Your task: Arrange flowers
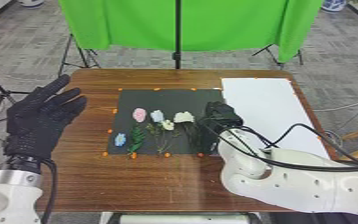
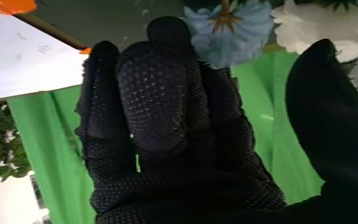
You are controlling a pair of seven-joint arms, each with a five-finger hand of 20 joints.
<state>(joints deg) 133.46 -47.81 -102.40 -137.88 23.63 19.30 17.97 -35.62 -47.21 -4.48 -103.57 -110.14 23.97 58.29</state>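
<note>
Black fabric covers the left hand (image 1: 42,120), which is over the left edge of the brown wooden table (image 1: 140,185), its fingers and thumb spread apart. The right hand (image 1: 220,114), gloved in the same black fabric, is over the right part of a square dark mat (image 1: 135,97), just beside the flowers. In the right wrist view its fingers run close together and mostly straight, one bent a little forward of the rest, and the thumb stands well apart from them; nothing is clamped between. A pale blue flower head (image 2: 230,35) appears near the fingertips there, with white blooms (image 2: 322,25) close to it.

The flowers lie on the mat in a loose group, most with their stems toward the robot. A pink oval bloom (image 1: 140,115) is at the group's upper left, above a dark green leafy sprig (image 1: 136,137). Next to it comes a pale bluish-white bloom (image 1: 157,116), then a small cream flower (image 1: 167,125) slightly lower, and a larger white flower (image 1: 183,117) nearer the right hand. A small blue flower (image 1: 120,139) lies by the mat's lower left corner.

Small orange markers (image 1: 157,89) dot the mat's border. A long white sheet (image 1: 264,105) lies on the table's right side. Behind the table hangs a bright green cloth (image 1: 122,25).
</note>
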